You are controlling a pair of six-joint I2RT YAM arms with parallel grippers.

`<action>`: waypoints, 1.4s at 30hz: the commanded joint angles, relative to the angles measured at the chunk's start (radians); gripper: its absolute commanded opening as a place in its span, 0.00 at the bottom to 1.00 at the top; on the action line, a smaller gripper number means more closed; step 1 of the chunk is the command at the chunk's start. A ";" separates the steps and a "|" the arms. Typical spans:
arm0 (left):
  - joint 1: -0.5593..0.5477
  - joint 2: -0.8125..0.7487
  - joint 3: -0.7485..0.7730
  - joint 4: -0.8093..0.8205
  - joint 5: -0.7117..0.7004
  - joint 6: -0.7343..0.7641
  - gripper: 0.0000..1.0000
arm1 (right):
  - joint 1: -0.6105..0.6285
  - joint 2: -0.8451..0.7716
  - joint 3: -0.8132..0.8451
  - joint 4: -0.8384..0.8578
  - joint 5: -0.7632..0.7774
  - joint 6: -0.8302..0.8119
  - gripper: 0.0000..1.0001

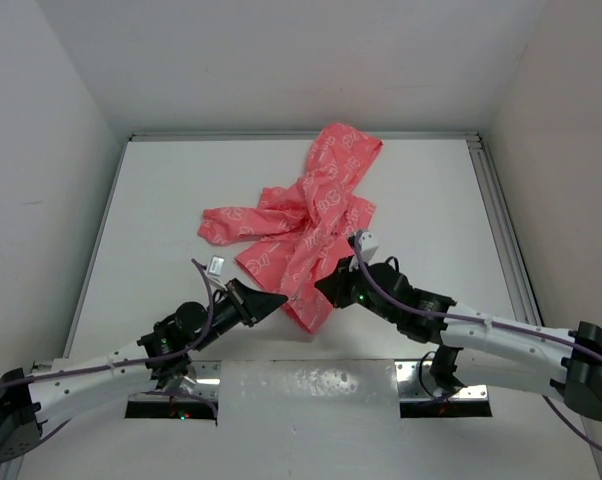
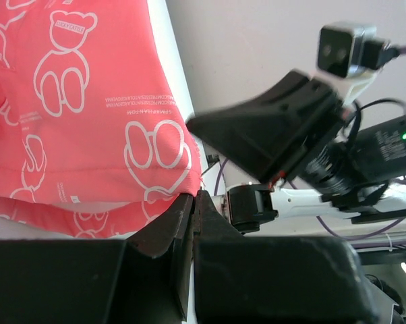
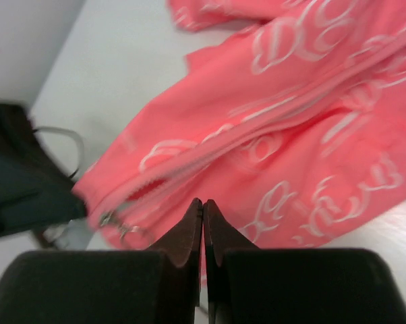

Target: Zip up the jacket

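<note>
The coral-pink jacket (image 1: 311,215) lies crumpled in the middle of the table, hood toward the far side. In the right wrist view its front (image 3: 291,135) shows the zipper (image 3: 257,125) running diagonally, with the metal pull (image 3: 115,221) at the bottom corner. My left gripper (image 1: 281,298) is shut on the jacket's bottom hem corner (image 2: 183,182); its jaws (image 2: 195,196) are pressed together there. My right gripper (image 1: 326,285) is shut, its tips (image 3: 203,201) just over the fabric to the right of the pull. I see nothing between its fingers.
A small white camera sits on my left wrist, left of the jacket. White walls enclose the table on three sides, with a metal rail (image 1: 501,220) along the right edge. The two grippers' tips are close together at the jacket's near edge.
</note>
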 commanded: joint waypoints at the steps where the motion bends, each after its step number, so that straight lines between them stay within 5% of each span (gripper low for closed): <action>1: -0.002 -0.012 -0.162 -0.022 -0.015 -0.003 0.00 | 0.000 -0.051 -0.129 0.288 -0.277 0.110 0.00; 6: -0.002 0.014 -0.164 0.014 -0.001 0.000 0.00 | 0.000 -0.049 -0.204 0.423 -0.308 0.138 0.34; 9: -0.002 0.026 -0.170 0.037 0.003 -0.008 0.00 | 0.001 -0.030 -0.217 0.486 -0.345 0.160 0.40; 24: -0.002 0.009 -0.185 0.074 0.034 -0.023 0.00 | 0.000 0.064 -0.201 0.506 -0.325 0.157 0.46; 42: -0.002 -0.023 -0.208 0.063 0.035 -0.037 0.00 | 0.001 0.105 -0.269 0.761 -0.379 0.215 0.50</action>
